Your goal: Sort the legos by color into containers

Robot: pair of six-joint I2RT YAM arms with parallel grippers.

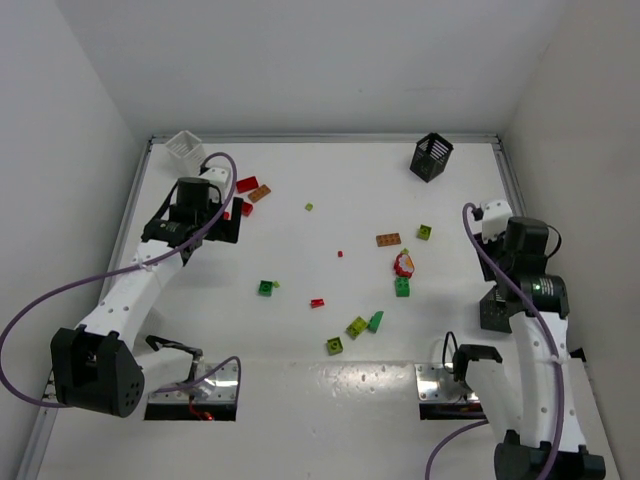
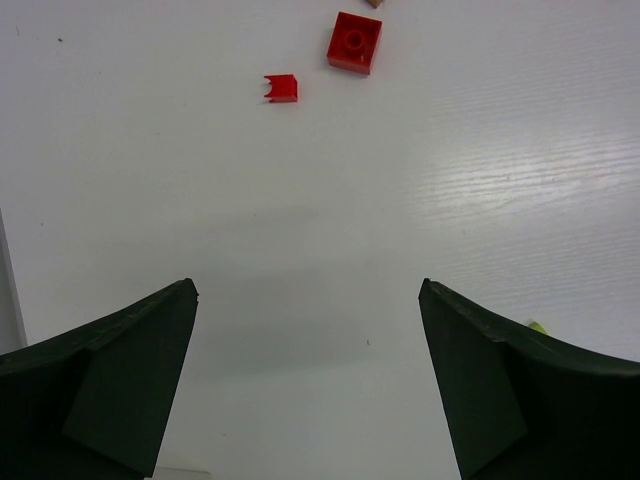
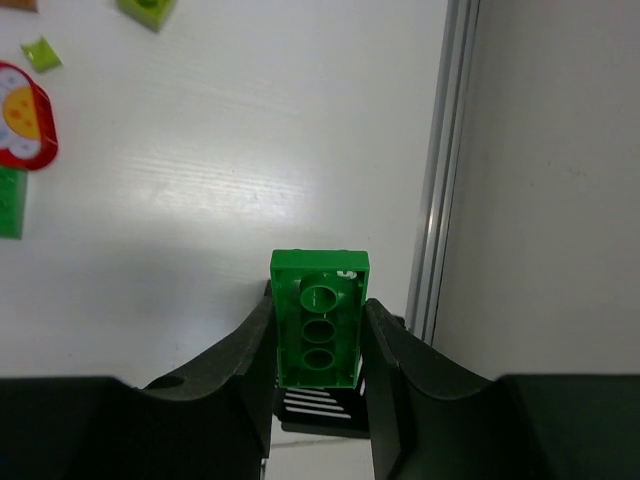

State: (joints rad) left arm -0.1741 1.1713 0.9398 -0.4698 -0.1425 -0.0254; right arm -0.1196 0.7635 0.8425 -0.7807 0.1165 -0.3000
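Observation:
My right gripper is shut on a green brick, held underside up just above a black basket near the right wall. That basket also shows in the top view beside the right arm. My left gripper is open and empty over bare table. A red square brick and a small red piece lie ahead of it. In the top view the left gripper is at the back left. Several loose legos lie mid-table, among them a green brick and an orange-brown plate.
A white basket stands in the back left corner and a second black basket at the back right. A red-and-white flower piece lies by a green brick. Metal base plates sit at the near edge.

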